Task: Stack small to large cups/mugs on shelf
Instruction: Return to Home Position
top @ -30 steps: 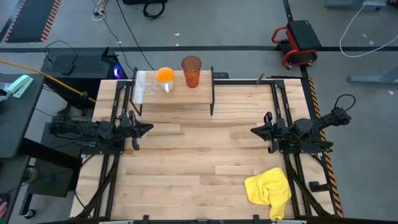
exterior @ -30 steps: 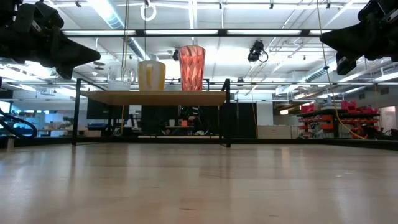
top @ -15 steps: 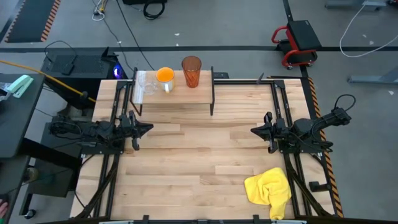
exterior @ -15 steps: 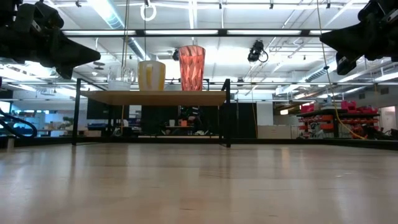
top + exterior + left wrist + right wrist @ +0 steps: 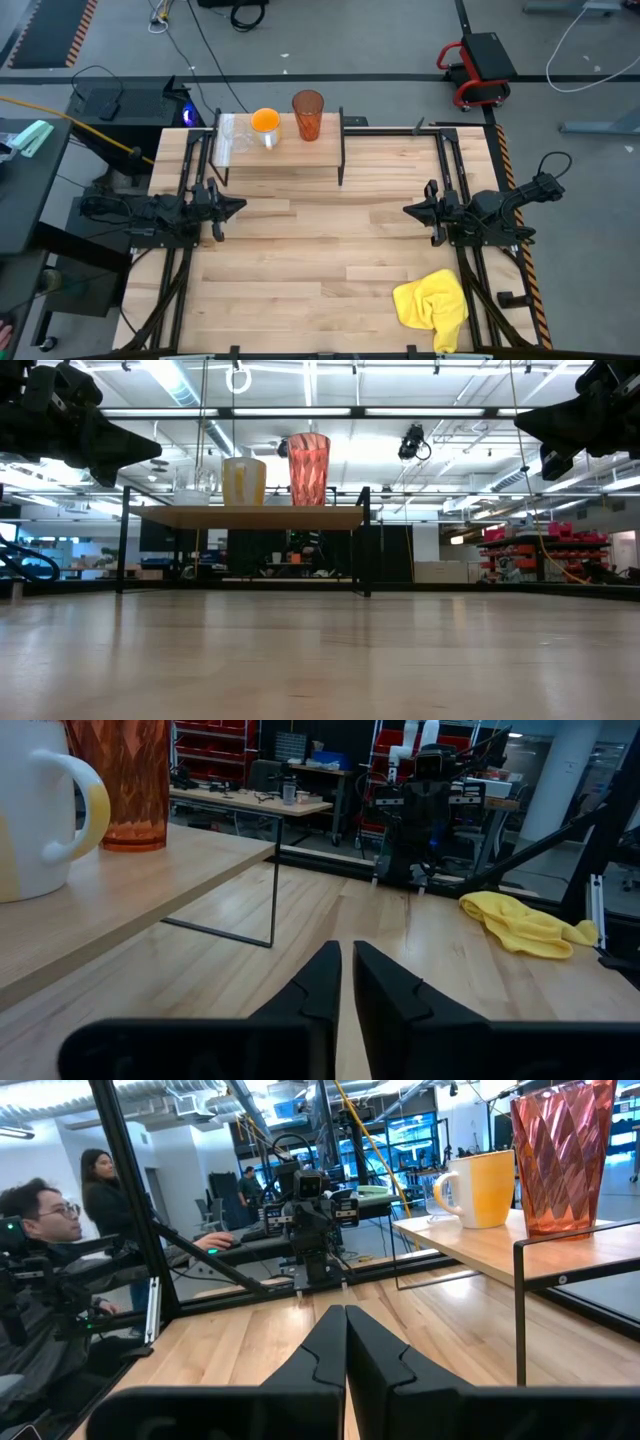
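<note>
All three cups stand on the shelf (image 5: 300,155) at the far edge of the table (image 5: 330,260), in a row along its length: the small clear glass (image 5: 240,140) at the left end, the orange mug (image 5: 265,122) just beside it, and the ribbed tumbler (image 5: 308,115) next along, apart from the mug. Read left to right, that runs small to large, so the placing looks done and the arms are already drawn back

The left gripper (image 5: 235,207) hangs over the left side of the table, pointing inward, with the shelf near it on the far side. The right gripper (image 5: 408,211) faces it from the right side, well apart from the shelf, which makes the left arm the nearer one. Neither holds anything. In the left wrist view the fingers (image 5: 320,982) lie all but together, with only a thin slit between them, and in the right wrist view the fingers (image 5: 325,1342) are pressed together. Any move should keep the left arm away from the shelf's legs

The glass is faint from above and only a pale shape beside the mug in the low view. The left wrist view cuts off the mug and tumbler and misses the glass. A yellow cloth (image 5: 432,303) lies near the right front corner
</note>
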Tool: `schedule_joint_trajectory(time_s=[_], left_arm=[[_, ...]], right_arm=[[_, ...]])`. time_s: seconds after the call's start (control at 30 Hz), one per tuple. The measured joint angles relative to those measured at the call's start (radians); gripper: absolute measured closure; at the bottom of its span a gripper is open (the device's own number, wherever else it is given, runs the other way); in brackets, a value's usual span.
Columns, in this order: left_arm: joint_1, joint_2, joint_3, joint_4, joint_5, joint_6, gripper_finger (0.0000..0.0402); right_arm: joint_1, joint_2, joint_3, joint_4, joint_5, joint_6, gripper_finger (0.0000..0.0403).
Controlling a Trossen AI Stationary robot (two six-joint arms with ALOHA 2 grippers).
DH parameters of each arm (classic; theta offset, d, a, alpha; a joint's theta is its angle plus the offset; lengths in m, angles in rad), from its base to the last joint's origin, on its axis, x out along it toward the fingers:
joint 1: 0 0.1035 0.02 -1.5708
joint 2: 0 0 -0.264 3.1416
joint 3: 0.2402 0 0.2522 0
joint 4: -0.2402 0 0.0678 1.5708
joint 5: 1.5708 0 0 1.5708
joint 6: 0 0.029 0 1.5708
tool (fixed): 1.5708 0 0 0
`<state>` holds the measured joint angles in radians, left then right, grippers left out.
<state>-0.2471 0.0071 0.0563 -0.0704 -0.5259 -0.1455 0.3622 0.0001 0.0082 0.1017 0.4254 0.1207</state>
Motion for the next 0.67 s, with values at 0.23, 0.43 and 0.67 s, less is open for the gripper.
schedule_joint_trajectory(time_s=[0.23,0.43,0.67], left_arm=[[0.0,0.0,0.0,0.0,0.0,0.0,0.0366],[0.0,0.0,0.0,0.0,0.0,0.0,0.0372],[0.0,0.0,0.0,0.0,0.0,0.0,0.037]], right_arm=[[0.0,0.0,0.0,0.0,0.0,0.0,0.0394],[0.0,0.0,0.0,0.0,0.0,0.0,0.0394],[0.0,0.0,0.0,0.0,0.0,0.0,0.0394]])
